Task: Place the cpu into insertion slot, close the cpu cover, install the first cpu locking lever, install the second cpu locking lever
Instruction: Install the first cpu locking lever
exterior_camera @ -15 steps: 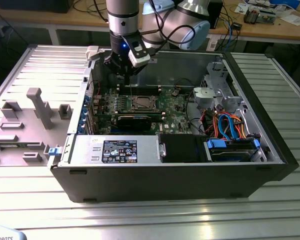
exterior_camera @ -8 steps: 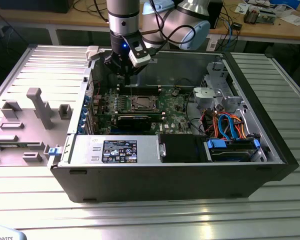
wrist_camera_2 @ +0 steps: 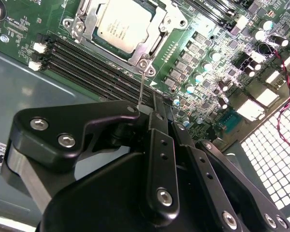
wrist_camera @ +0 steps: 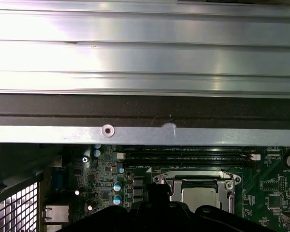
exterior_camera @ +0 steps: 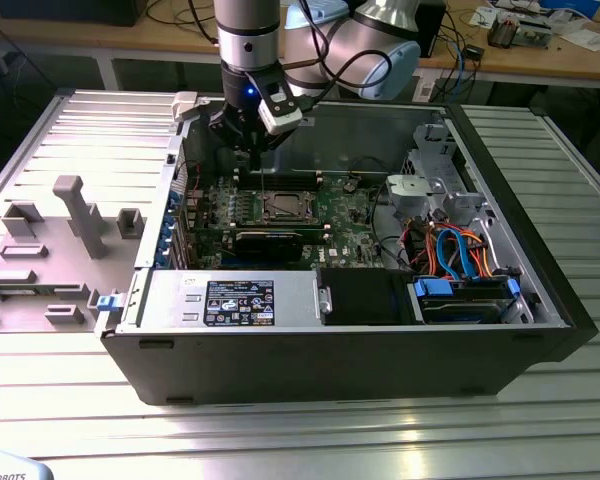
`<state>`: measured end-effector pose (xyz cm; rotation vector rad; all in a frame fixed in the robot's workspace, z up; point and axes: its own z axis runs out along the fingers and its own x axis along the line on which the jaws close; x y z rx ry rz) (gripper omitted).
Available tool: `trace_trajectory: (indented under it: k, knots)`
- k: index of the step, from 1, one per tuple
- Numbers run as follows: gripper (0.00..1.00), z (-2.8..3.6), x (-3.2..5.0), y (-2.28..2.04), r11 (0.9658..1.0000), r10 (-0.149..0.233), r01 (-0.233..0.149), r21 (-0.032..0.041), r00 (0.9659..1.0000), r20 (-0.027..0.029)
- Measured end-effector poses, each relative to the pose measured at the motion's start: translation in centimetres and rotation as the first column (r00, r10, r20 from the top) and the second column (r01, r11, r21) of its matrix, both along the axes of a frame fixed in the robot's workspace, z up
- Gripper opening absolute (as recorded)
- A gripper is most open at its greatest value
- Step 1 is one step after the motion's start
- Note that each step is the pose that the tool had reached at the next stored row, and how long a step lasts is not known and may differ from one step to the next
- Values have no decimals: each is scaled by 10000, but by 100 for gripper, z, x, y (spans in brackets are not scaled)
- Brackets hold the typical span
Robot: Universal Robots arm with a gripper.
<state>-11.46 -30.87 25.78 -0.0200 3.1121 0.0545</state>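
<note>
cpu (wrist_camera_2: 122, 25) seated under closed cpu cover (wrist_camera_2: 82, 30), computer case (exterior_camera: 540, 300) on ribbed metal table (exterior_camera: 300, 430).

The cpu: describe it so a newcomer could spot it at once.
Find the open computer case, then the green motherboard on its floor. The cpu is the silvery square chip framed by the metal cpu cover, beside the long black memory slots.

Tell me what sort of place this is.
Likely a robotics lab or electronics test bench: an open computer case lies on a ribbed metal table, a robot arm reaches into it over the motherboard, and a cluttered wooden workbench stands behind.
</note>
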Motion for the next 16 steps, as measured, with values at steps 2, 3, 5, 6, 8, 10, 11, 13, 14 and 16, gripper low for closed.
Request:
trace_trajectory:
  k: [2,3,5,6,8,10,11,13,14,16]
  knots:
    - [11,-1,28,0,10000,-1,1,0,10000,0]
    - [11,-2,40,0,10000,-2,2,0,10000,0]
    - [11,-3,68,0,10000,-2,2,-1,10000,0]
    - [11,-4,84,0,10000,-2,2,-1,10000,0]
    - [11,-7,128,-1,10000,-1,1,-2,10000,0]
    - [11,-9,150,-1,10000,0,0,-4,10000,0]
    - [11,-9,151,-1,10000,-1,1,-3,10000,0]
    - [11,-10,152,0,10000,-2,2,-3,10000,0]
    - [11,-10,152,0,10000,-2,2,-3,10000,0]
    - [11,-11,152,0,10000,-2,2,-4,10000,-1]
